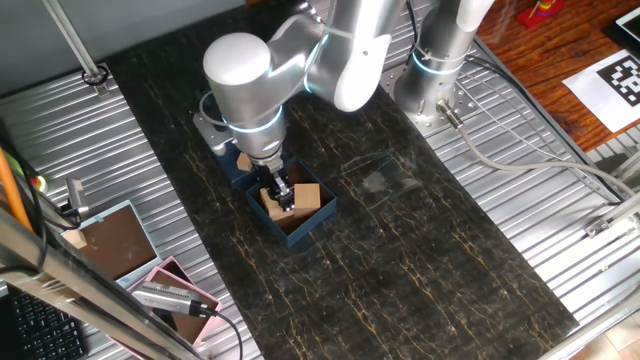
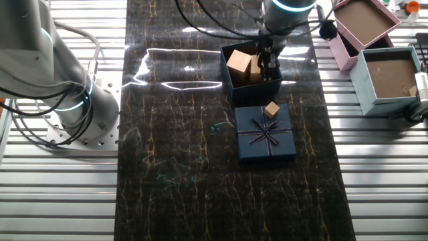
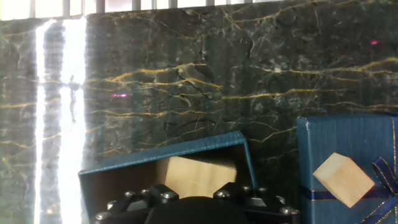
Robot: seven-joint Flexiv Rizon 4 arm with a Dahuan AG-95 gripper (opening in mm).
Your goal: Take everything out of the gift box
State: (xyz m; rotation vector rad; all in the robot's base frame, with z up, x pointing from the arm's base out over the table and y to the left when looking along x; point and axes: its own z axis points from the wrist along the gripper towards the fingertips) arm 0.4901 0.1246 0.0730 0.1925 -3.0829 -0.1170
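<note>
The navy gift box (image 1: 318, 221) stands on the dark marble table, and it also shows in the other fixed view (image 2: 228, 75) and the hand view (image 3: 163, 160). Two tan wooden blocks lie in it: a larger one (image 2: 239, 63) (image 1: 307, 196) (image 3: 196, 175) and a smaller one (image 2: 255, 73). My gripper (image 1: 281, 191) (image 2: 268, 61) reaches down into the box beside the smaller block. Its fingers show at the bottom of the hand view. A third block (image 2: 271, 110) (image 3: 344, 179) rests on the flat navy lid with a bow (image 2: 265, 137) (image 3: 348, 143) beside the box.
A pink-rimmed tray (image 2: 364, 23) and a light blue box (image 2: 388, 77) stand on the metal slats past the marble strip. The arm's base (image 1: 435, 80) is beside the marble strip's long edge.
</note>
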